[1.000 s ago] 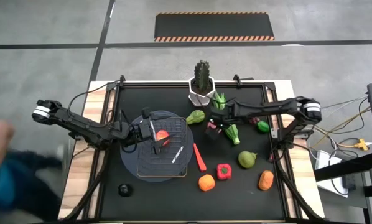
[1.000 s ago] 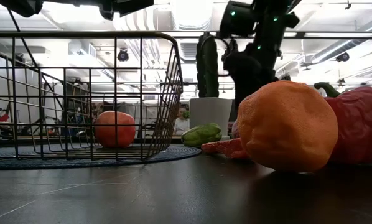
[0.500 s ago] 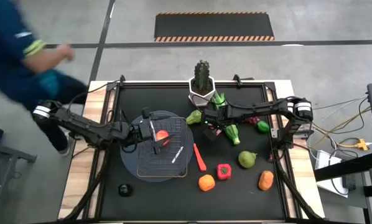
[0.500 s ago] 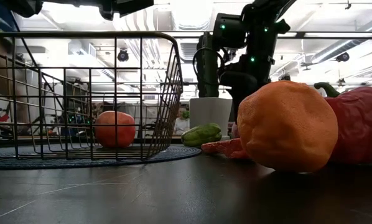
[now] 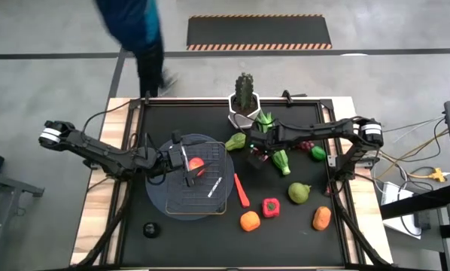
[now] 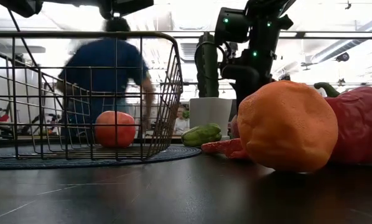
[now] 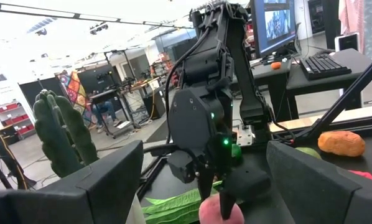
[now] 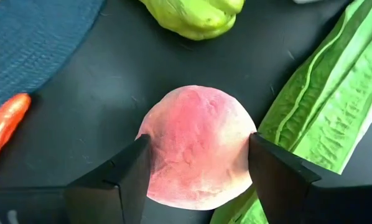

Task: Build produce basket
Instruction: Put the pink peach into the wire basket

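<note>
Over the last second the right gripper (image 8: pixel 195 163) has narrowed its fingers onto a pink apple (image 8: pixel 196 146) on the worktop, at about three o'clock from the basket (image 5: pixel 200 179), so a lift seems next, while the left gripper (image 5: pixel 181 160) hangs open over the basket.

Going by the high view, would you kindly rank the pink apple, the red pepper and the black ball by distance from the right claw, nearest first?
1. Pink apple: between the right claw's fingers.
2. Red pepper: toward the front edge of the table.
3. Black ball: front-left corner, past the basket.
</note>
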Motion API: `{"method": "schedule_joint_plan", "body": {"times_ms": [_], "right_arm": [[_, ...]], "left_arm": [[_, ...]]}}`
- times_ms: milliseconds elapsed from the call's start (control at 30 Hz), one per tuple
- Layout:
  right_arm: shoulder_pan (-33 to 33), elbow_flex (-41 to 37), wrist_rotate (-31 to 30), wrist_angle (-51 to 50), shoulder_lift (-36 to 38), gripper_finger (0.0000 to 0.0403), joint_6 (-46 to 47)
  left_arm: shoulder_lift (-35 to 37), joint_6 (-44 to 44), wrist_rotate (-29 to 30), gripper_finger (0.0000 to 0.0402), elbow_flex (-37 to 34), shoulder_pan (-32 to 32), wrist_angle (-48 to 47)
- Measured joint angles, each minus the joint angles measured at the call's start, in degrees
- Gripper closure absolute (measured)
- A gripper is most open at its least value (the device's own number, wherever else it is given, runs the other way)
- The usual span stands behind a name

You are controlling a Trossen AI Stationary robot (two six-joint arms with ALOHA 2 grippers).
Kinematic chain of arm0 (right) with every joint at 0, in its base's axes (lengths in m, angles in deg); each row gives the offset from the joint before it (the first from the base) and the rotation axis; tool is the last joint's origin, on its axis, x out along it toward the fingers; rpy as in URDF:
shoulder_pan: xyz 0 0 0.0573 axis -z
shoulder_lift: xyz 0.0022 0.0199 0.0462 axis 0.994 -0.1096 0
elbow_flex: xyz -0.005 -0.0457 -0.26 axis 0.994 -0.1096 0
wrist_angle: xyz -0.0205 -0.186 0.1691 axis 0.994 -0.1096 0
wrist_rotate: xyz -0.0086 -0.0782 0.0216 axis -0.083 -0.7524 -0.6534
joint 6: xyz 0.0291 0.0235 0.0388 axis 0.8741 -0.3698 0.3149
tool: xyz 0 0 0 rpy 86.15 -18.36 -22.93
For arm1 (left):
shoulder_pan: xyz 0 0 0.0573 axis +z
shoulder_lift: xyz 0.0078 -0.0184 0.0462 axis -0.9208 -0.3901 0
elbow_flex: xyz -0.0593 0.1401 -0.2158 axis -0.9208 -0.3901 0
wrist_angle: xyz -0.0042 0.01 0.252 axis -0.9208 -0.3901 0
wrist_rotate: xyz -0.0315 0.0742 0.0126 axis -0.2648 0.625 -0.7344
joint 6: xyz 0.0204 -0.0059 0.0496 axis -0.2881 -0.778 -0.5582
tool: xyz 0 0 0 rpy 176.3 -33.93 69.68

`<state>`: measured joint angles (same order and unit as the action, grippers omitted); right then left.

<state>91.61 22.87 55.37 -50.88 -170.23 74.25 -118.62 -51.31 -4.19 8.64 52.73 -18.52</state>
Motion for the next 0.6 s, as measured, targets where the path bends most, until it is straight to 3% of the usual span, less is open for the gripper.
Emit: {"method": "schedule_joint_plan", "body": {"times_ms": [133,300,433,600], "right_arm": [[-0.87,-0.02,0.47,0.08,3.25,0.0178,-2.27],[-3.56,-1.68,5.22,5.86,11.35,0.0178,-5.76],[-6.28,-7.14,8.07,19.3,19.66,0.0177,-8.3],[-8.62,-18.69,14.38,43.06,28.73,0.0177,-11.92]], "left_arm": [[0.0,0.02,-0.02,0.0079,-0.02,0.02,0.0],[0.0,0.07,-0.21,0.0079,-0.02,-0.07,-0.02],[0.0,0.09,-1.94,0.0079,-0.01,-0.41,-0.02],[0.0,0.2,-9.02,0.0079,0.2,-0.66,0.41]]}}
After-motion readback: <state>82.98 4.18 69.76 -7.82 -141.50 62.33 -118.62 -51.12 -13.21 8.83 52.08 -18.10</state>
